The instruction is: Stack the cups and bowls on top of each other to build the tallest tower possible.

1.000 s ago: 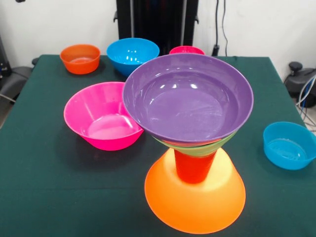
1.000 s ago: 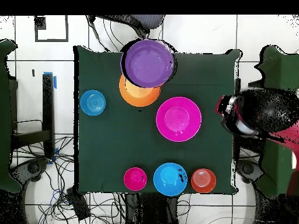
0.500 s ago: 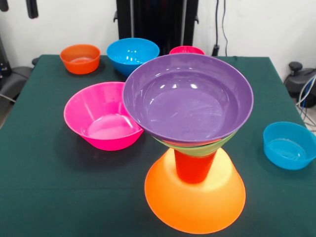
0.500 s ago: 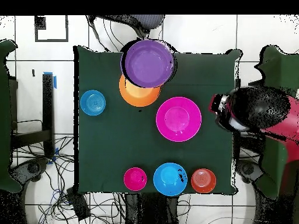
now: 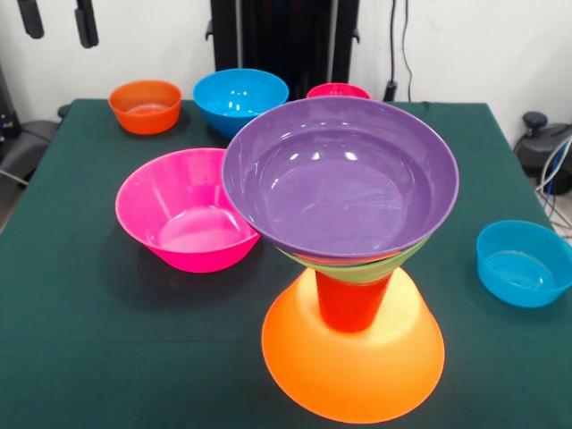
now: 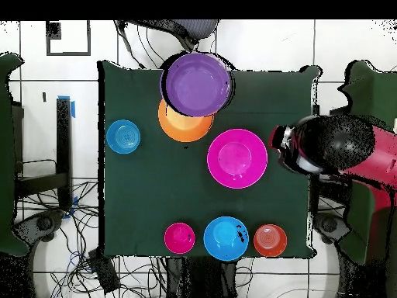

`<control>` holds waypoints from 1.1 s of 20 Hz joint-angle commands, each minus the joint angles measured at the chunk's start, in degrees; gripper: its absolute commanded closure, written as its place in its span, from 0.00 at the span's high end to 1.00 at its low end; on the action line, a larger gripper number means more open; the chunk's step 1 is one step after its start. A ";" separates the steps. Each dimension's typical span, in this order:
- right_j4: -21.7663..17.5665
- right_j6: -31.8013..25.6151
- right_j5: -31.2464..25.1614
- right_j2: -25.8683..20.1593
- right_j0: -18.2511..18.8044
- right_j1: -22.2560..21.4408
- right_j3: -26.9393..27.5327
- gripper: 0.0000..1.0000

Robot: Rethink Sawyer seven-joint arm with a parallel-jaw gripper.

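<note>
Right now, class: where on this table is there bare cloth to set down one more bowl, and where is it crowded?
Free: the near corner in front of the pink bowl, left of the tower, and the cloth between the tower and the small blue bowl. Crowded: the far edge, where the orange bowl, big blue bowl and red bowl line up.

Tower (image 5: 344, 268) near the table's (image 5: 80, 340) front edge, cup (image 5: 350, 299) on the upturned base bowl (image 5: 357, 371), widest bowl (image 5: 340, 174) on top. Another big bowl (image 5: 183, 210) just left of it. Three bowls (image 5: 239, 96) along the back edge, one lone bowl (image 5: 523, 262) by the right edge.
</note>
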State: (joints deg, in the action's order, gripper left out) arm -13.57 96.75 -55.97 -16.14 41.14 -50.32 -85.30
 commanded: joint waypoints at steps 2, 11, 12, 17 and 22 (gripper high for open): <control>-4.03 -20.08 2.49 -10.28 3.25 4.41 -6.85 1.00; -6.59 -20.48 -2.75 -14.74 5.88 6.36 -4.48 1.00; -6.62 -20.61 -2.92 -15.23 6.29 6.56 -4.39 1.00; -7.27 -21.56 -6.36 -17.27 8.13 6.62 -2.83 1.00; -7.87 -20.62 -8.49 -18.94 8.70 6.34 -1.87 1.00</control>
State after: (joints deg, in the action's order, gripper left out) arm -17.07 96.74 -57.73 -29.94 50.23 -46.55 -86.63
